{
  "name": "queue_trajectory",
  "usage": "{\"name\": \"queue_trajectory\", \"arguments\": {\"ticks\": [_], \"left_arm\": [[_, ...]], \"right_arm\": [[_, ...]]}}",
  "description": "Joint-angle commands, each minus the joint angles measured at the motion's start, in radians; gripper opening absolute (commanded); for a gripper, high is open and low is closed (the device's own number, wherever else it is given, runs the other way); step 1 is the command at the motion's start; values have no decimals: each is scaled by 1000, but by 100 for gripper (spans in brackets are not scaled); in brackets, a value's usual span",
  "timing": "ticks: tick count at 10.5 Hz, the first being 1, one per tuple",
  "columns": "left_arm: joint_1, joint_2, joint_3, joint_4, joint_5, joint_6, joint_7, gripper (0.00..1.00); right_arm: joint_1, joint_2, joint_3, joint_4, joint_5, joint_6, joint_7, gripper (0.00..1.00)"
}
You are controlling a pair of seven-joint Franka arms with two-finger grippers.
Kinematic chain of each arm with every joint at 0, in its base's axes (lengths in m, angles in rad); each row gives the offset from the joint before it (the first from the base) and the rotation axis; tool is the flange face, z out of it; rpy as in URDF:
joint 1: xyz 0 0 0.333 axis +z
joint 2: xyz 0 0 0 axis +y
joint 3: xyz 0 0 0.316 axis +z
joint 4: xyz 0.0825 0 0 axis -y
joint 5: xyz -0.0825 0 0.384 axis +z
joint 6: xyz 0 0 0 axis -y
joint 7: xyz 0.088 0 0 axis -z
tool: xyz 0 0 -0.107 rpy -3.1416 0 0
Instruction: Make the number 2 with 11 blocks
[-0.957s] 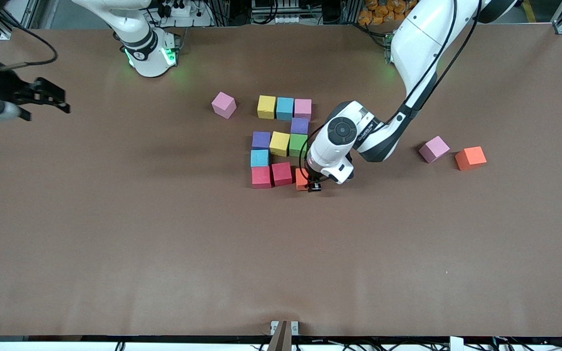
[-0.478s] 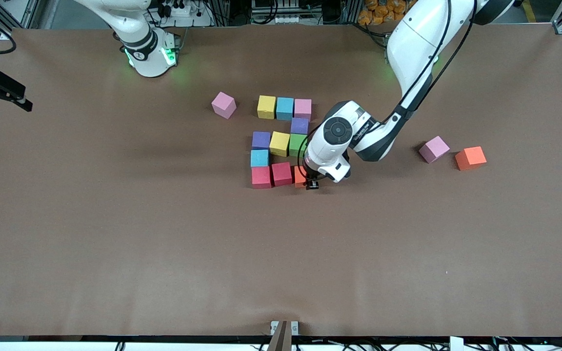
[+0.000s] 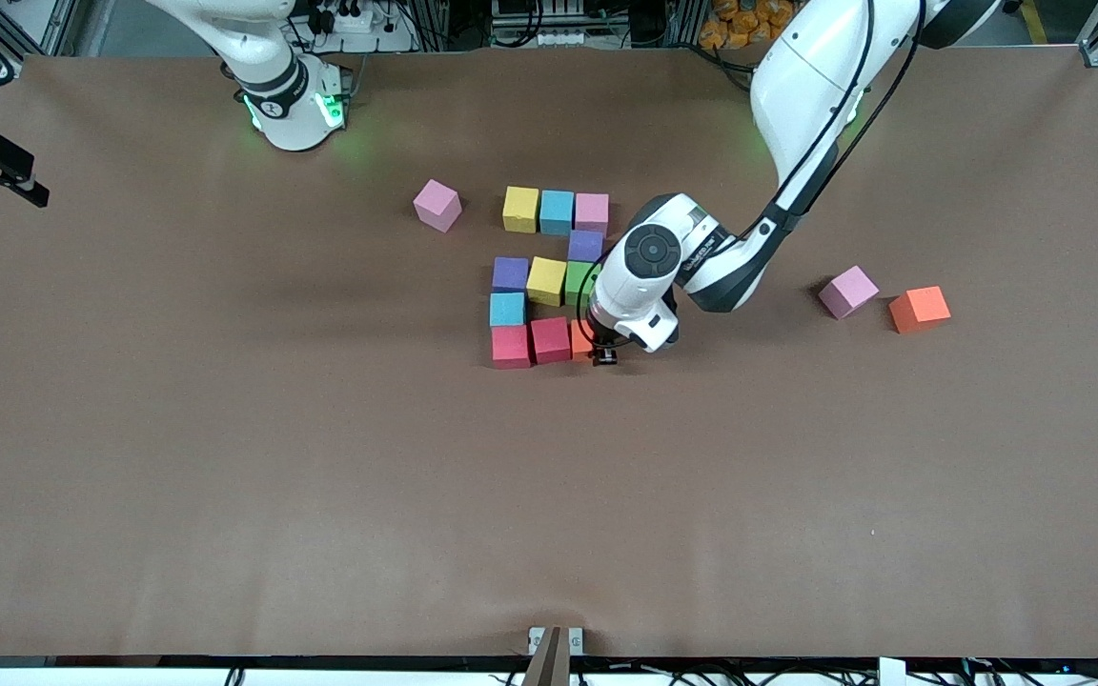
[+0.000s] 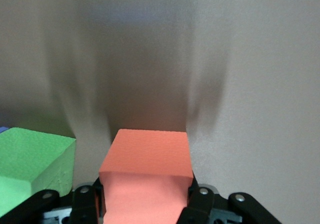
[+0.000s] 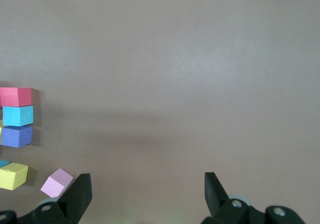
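The number 2 [image 3: 546,280] lies mid-table as rows of coloured blocks: yellow, blue, pink; purple; purple, yellow, green [image 3: 579,282]; blue; then two red blocks [image 3: 551,339]. My left gripper [image 3: 603,353] is shut on an orange block [image 3: 583,339] low over the table, right beside the second red block at the end of that nearest row. In the left wrist view the orange block [image 4: 147,169] sits between the fingers of the left gripper [image 4: 147,204], with the green block [image 4: 30,164] beside it. My right gripper [image 5: 147,194] stands open and holds nothing, at the table's edge [image 3: 6,171].
A loose pink block [image 3: 437,205] lies beside the digit's farthest row, toward the right arm's end. Another pink block [image 3: 847,291] and an orange block [image 3: 920,309] lie toward the left arm's end. The right arm's base [image 3: 292,105] stands at the table's edge.
The left gripper has carried the orange block closer to the red block. The right gripper has drawn back off the table's end.
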Motion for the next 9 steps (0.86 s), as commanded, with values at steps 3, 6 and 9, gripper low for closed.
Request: {"name": "queue_trajectory", "arguments": {"ticks": [3,6,9], "left_arm": [[-21,15,15,2,25,3,-21,57],[-29,29,15,20,26,8,-21,58],[-29,30,17,30,29,8,-21,59]], "right_arm": [[-7,49,14,19,-57,35,-33,100],[-13,71,13,28,-54,40,-47,100],[-10,71,9,28,-52,43,-46,100]]}}
